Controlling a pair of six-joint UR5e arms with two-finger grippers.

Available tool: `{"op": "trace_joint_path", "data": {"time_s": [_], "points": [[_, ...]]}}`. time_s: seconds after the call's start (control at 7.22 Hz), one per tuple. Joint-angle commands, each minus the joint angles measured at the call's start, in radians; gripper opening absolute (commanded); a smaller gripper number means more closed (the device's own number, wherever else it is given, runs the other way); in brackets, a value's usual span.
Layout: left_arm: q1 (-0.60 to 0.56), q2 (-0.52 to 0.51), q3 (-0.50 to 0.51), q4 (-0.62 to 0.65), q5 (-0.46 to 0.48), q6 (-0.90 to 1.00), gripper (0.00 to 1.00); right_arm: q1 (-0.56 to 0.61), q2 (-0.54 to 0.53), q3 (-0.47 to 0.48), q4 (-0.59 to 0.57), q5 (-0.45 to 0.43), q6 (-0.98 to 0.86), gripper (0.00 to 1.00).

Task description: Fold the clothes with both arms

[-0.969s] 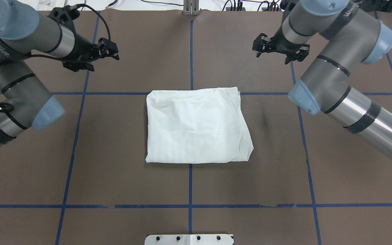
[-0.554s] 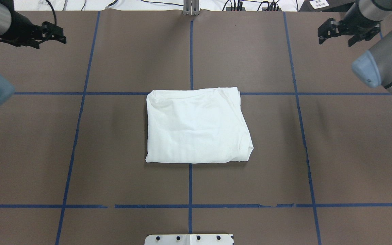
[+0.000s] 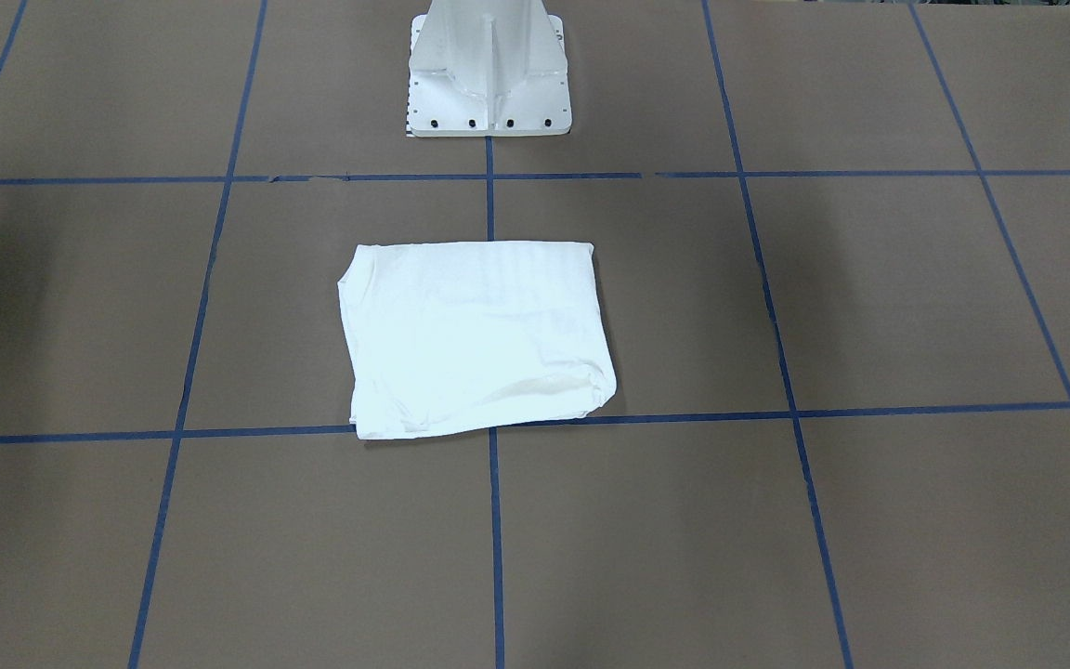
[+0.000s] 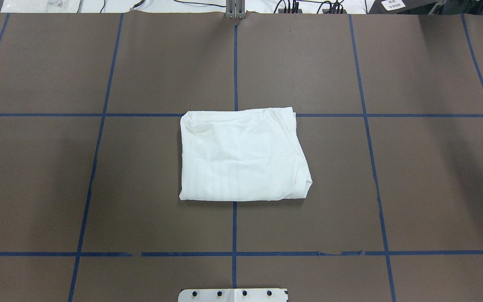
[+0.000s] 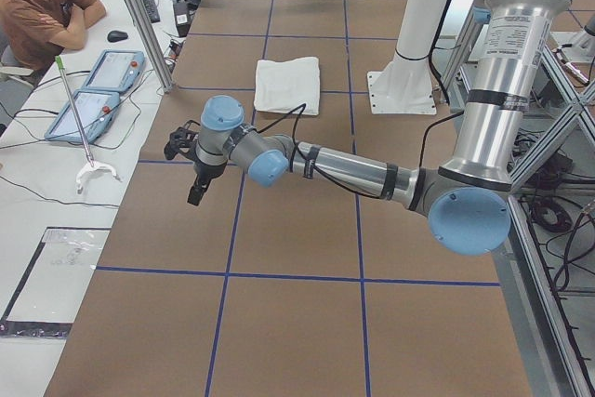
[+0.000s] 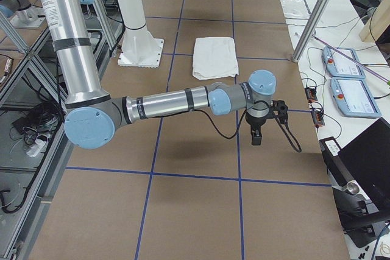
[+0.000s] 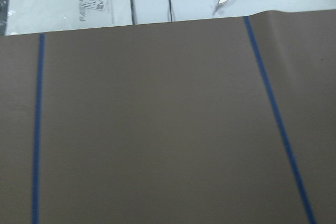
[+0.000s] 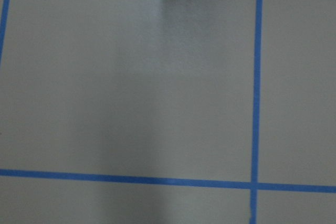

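On the table [image 4: 57, 176] the shirt [image 4: 241, 155] lies folded, a white rectangle; left gripper [image 5: 192, 172], right gripper [image 6: 258, 129]: open

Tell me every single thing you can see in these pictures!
shirt: one, white, folded, in the middle of the table
table: one, brown with blue tape lines, under the shirt
pedestal: one, white, on the robot's side of the shirt
side desk: one, white, along the table's far side
control tablets: two, blue-grey, on the side desk
person: one, brown top, seated at that desk
arms: two, silver-grey with light blue caps; left arm and right arm each reach towards a table end
pincers: two, black; left pincer and right pincer hang over bare table, away from the shirt; both open
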Motion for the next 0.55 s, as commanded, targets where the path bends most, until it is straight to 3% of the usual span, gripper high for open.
{"op": "trace_joint_path", "data": {"time_s": [0.0, 0.28, 0.42], "points": [[-0.078, 0.037, -0.027, 0.096, -0.015, 0.145, 1.0, 0.114, -0.062, 0.033, -0.129, 0.038, -0.269, 1.0], [-0.075, 0.051, -0.038, 0.013, -0.015, 0.013, 1.0, 0.114, -0.091, 0.088, -0.12, 0.026, -0.262, 1.0], [-0.073, 0.121, -0.021, -0.008, -0.007, 0.022, 1.0, 0.114, -0.128, 0.113, -0.117, 0.017, -0.276, 1.0]]}}
